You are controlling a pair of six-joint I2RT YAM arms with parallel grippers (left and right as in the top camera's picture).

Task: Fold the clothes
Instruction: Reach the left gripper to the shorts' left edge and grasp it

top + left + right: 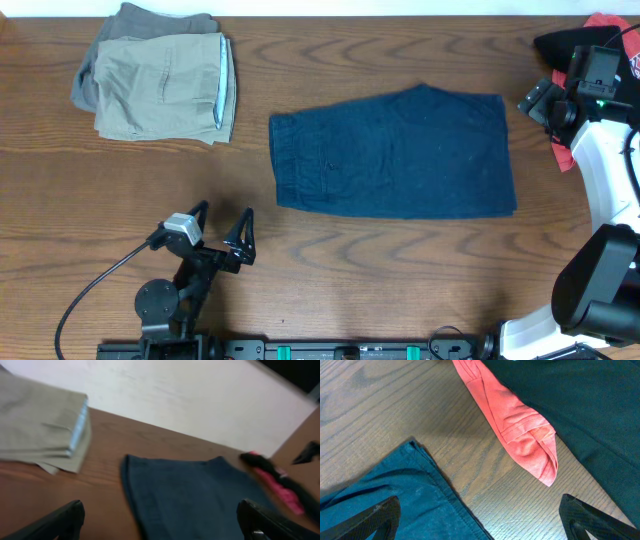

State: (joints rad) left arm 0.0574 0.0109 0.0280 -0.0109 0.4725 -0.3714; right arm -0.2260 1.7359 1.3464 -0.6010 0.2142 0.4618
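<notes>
Navy shorts (392, 152) lie flat mid-frame on the worktop (400, 270), long axis left-to-right, waistband leftward; my left hand (222, 225) sits lower left, fingers spread, empty; my right hand (480, 517), likewise spread and empty, looks nearer, just off the hem corner.

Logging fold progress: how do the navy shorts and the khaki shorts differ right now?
Colour: the navy shorts are dark blue, the khaki shorts pale tan. Place: navy lie alone in the middle of the table; khaki sit far left, stacked on a grey garment. Footprint: navy spread wider than khaki. Both lie flat.
</notes>
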